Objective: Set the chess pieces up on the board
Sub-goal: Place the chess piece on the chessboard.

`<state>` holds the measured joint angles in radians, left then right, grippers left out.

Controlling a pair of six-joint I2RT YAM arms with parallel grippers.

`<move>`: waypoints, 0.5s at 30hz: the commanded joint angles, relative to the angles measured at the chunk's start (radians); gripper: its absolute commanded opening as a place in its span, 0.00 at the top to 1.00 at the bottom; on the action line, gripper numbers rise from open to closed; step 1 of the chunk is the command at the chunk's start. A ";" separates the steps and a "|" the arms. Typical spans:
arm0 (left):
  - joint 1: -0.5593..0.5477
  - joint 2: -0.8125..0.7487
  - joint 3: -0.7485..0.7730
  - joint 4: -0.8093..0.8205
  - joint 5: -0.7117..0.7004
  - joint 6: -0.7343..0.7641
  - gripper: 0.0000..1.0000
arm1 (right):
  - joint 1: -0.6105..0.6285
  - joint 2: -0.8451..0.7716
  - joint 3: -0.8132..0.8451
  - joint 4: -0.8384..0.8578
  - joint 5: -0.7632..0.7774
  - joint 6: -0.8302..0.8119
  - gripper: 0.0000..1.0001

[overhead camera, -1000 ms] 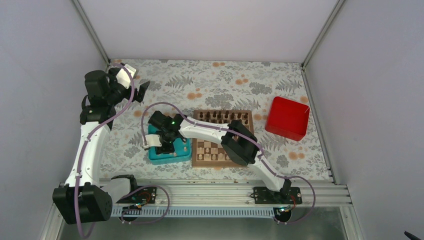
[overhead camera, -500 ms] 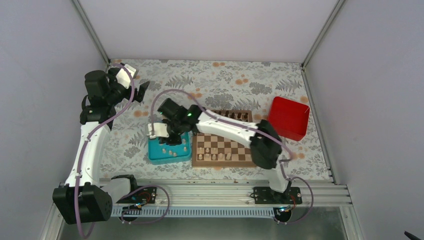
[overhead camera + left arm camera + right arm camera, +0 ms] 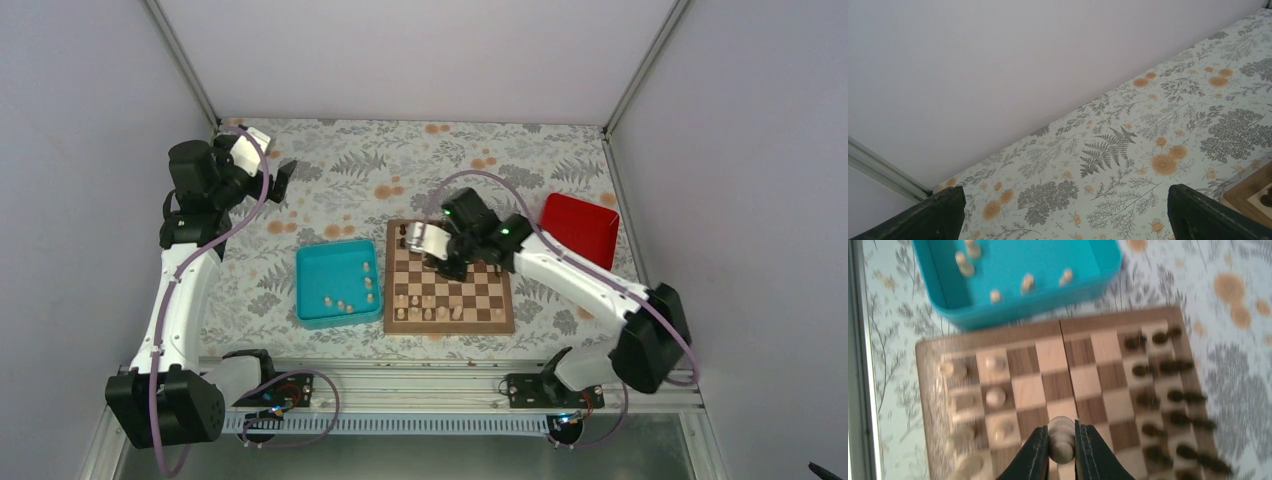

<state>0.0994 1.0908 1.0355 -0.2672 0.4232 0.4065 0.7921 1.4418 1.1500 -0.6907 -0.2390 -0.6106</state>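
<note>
Chess pieces (image 3: 995, 397) of pale wood stand on the near-left squares of the board (image 3: 450, 326), a short row along its near edge and a couple just behind that row; more of them lie loose in the teal tray (image 3: 300, 290), gathered toward its near-right corner and right wall; the tray rests on the floral surface (image 3: 450, 165) just left of the board, close beside it; dark pieces (image 3: 1153, 370) fill the far rows, blurred in the right wrist view and partly hidden under the arm from above; the right arm (image 3: 570, 275) reaches over the board from the right, and the right jaws are pinching one pale piece (image 3: 1061, 432) upright, pressed against it on both sides; that piece hangs over the middle squares, and whether its base touches the wood I cannot tell; the left arm (image 3: 180, 300) stands raised over the far-left corner of the surface, well apart from tray and board; the left jaws are spread wide, with patterned cloth showing between them and a corner of the board at the lower right of that wrist view; a red box (image 3: 580, 228) sits near the board's far-right corner, its near-left edge behind the right arm.
</note>
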 commanded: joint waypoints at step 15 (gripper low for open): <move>0.006 0.023 0.005 0.006 -0.033 0.000 0.00 | -0.111 -0.298 -0.409 -0.048 0.016 -0.026 0.91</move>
<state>0.0994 1.1183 1.0355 -0.2672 0.4061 0.4068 0.6903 1.1507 0.7616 -0.7418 -0.2077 -0.6201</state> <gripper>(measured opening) 0.999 0.109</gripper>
